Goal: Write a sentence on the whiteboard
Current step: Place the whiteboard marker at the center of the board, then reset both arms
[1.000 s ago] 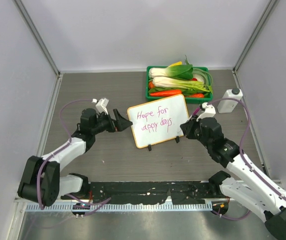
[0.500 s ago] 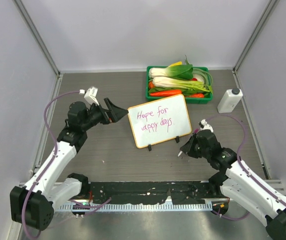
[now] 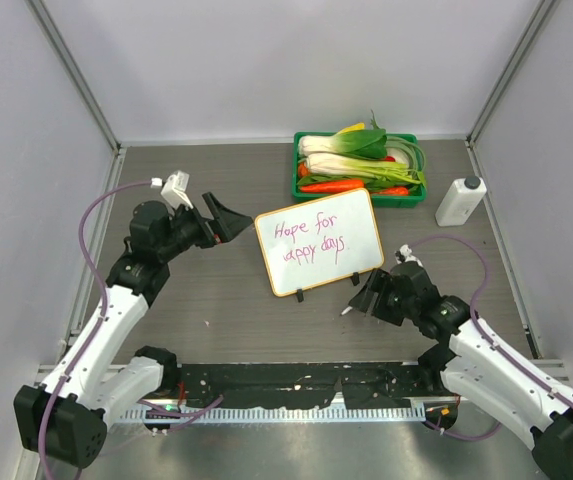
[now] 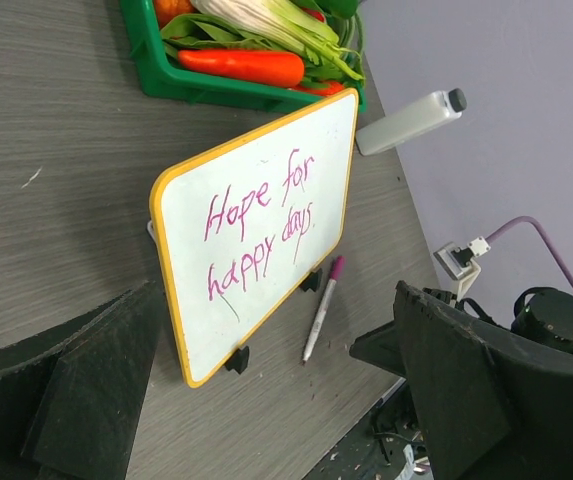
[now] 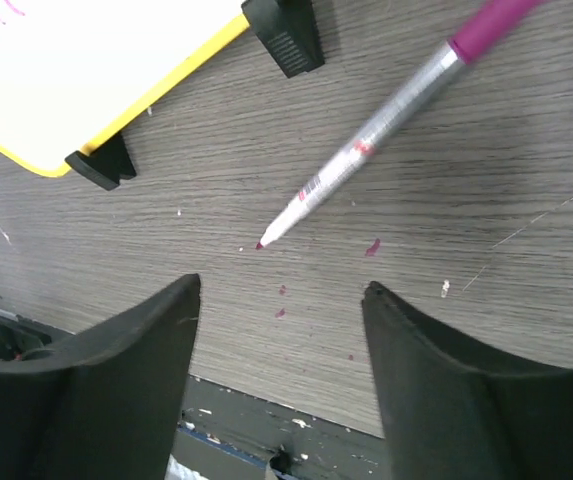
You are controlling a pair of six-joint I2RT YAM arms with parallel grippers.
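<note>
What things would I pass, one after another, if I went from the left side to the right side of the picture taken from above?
left arm's tool → whiteboard → white bottle
</note>
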